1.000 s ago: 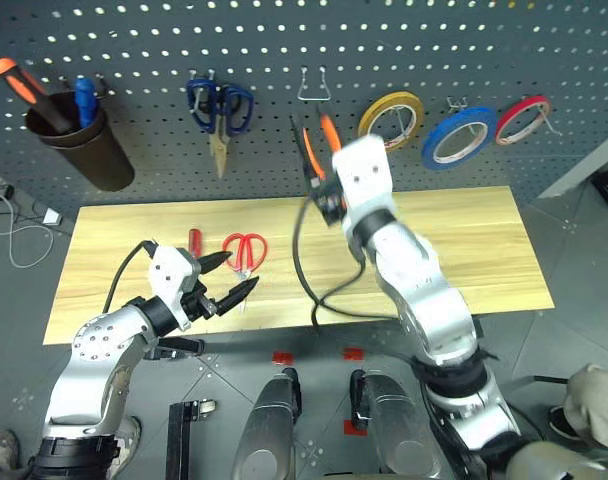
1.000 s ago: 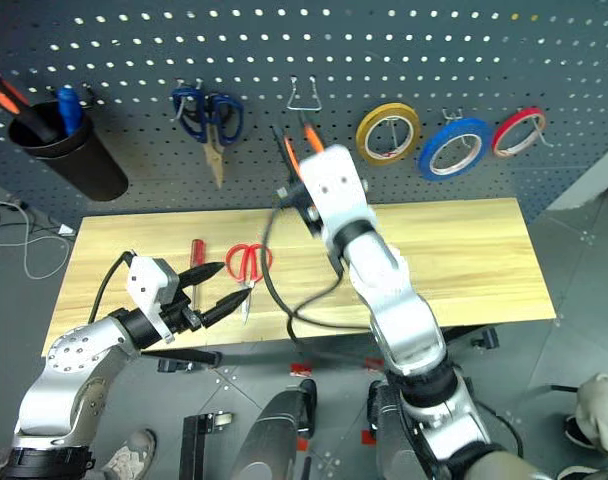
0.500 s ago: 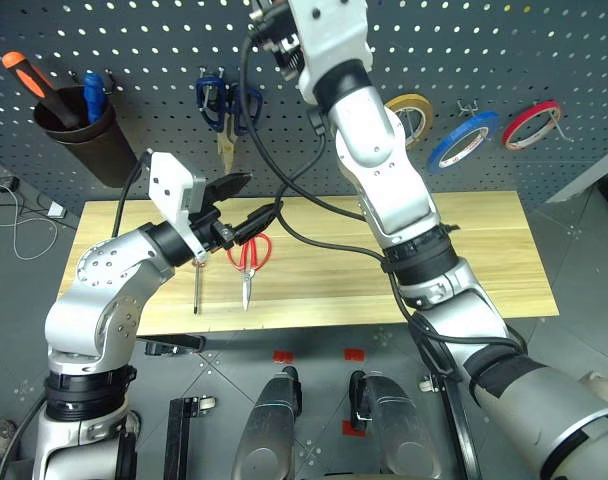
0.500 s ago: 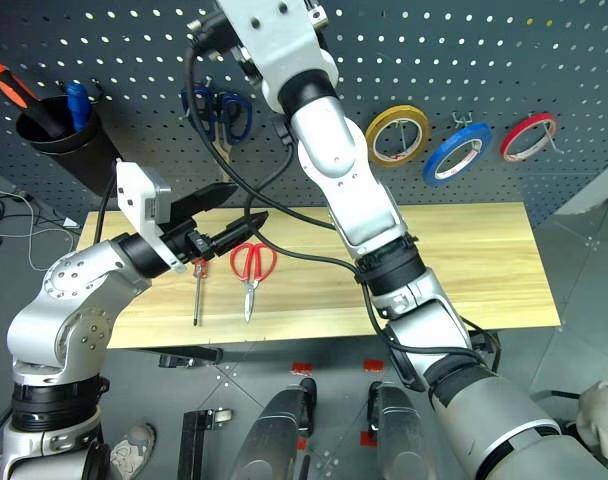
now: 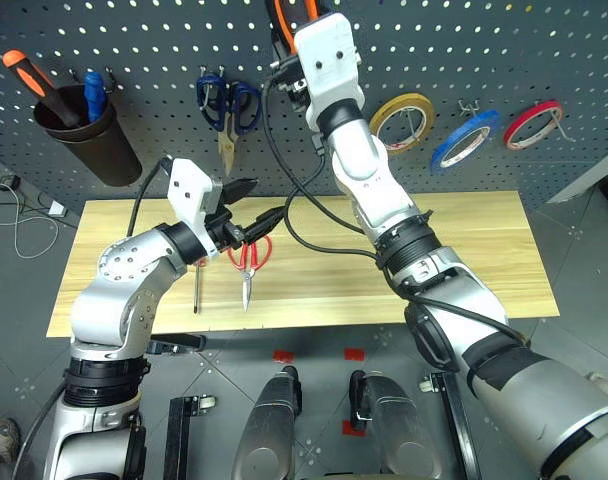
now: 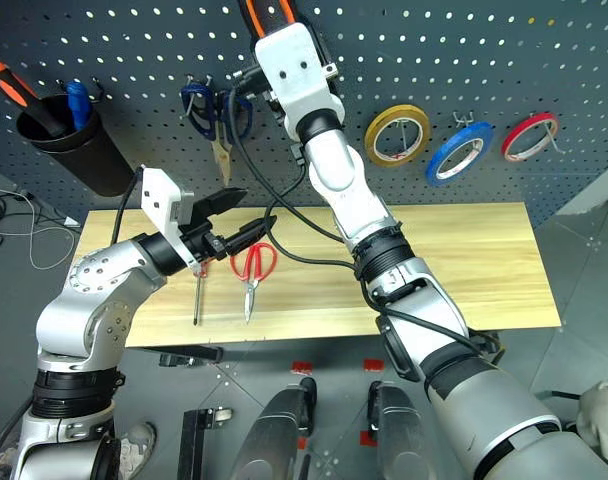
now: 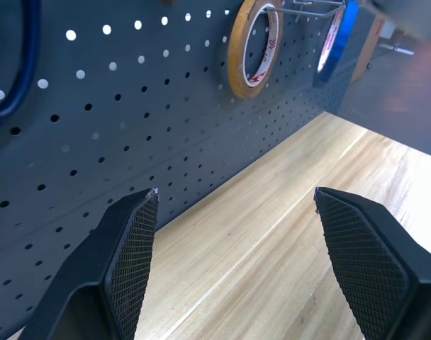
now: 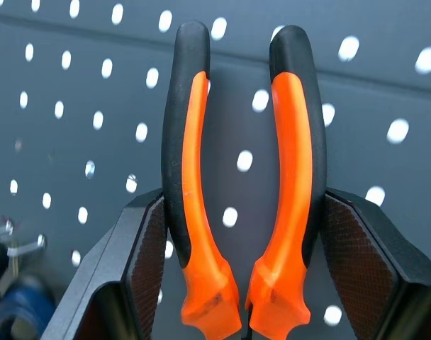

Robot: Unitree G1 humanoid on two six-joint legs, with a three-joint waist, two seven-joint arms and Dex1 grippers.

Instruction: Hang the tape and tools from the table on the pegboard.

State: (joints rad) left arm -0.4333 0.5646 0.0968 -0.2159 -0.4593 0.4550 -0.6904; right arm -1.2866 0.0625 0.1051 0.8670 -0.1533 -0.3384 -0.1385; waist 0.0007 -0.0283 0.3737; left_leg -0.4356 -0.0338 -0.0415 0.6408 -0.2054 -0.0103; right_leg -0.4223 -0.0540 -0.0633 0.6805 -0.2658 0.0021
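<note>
We see the right gripper (image 8: pixel 240 212) raised high against the pegboard (image 5: pixel 504 40), its two fingers clamped on the outer sides of the pliers (image 8: pixel 240 177), whose orange-and-black handles point up along the board; in the head view the handles (image 6: pixel 269 15) poke above the wrist at the top edge. The left gripper (image 5: pixel 249 205) hangs over the table (image 5: pixel 464 250) with its jaws apart and nothing between them, pointing toward the board; its wrist view looks past the fingers (image 7: pixel 134 241) at bare wood and the board.

The red-handled scissors (image 5: pixel 247 258) lie flat on the table just under the left gripper, blades toward the near edge; the slim red-handled screwdriver (image 5: pixel 198 285) lies just beside them, on their left. The blue tape (image 5: pixel 465 140) is already on a hook, between a yellow ring (image 5: pixel 402 108) and a red ring (image 5: pixel 533 110). Blue-handled scissors (image 5: pixel 228 105) hang further left; a dark cup (image 5: pixel 94 140) on the board holds an orange-handled (image 5: pixel 24 75) and a blue-handled screwdriver (image 5: pixel 92 95).
</note>
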